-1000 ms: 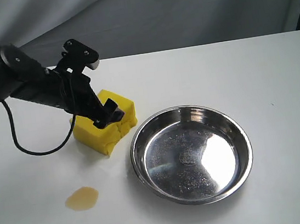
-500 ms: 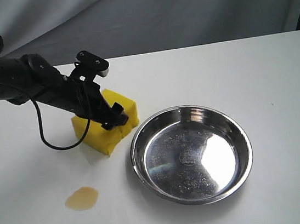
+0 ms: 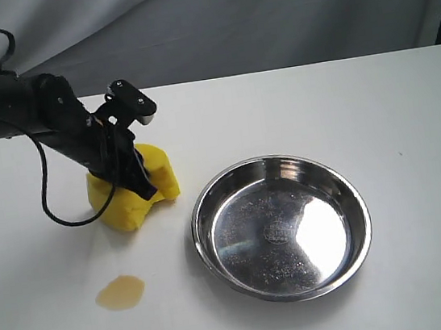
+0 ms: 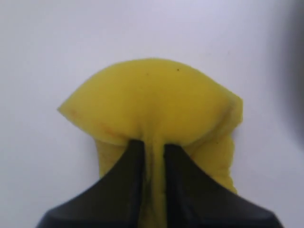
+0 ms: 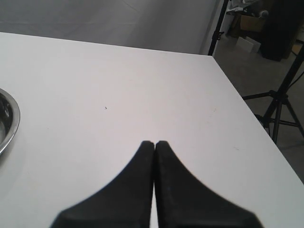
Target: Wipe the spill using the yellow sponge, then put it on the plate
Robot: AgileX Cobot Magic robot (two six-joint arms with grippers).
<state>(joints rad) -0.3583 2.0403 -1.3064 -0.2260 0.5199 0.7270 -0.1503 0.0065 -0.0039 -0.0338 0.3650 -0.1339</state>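
Observation:
My left gripper (image 3: 143,185) is shut on the yellow sponge (image 3: 128,201), pinching its foam into a deep fold between the two black fingers. In the left wrist view the squeezed yellow sponge (image 4: 152,102) bulges out past the left gripper (image 4: 153,143). The sponge sits left of the plate (image 3: 273,166), a shiny steel dish at the table's middle. The spill (image 3: 120,292), a small amber puddle, lies on the white table nearer the front, below the sponge. My right gripper (image 5: 155,142) is shut with nothing in it, over bare table; it does not show in the exterior view.
The plate's rim (image 5: 13,121) shows at the edge of the right wrist view. The table's right edge (image 5: 247,114) drops off to a floor with a tripod stand (image 5: 280,102). A black cable (image 3: 51,207) loops from the left arm to its gripper.
The left gripper has carried the sponge leftward, away from the plate and a bit toward the spill. The sponge now looks more squeezed and folded. The plate and the spill stayed put.

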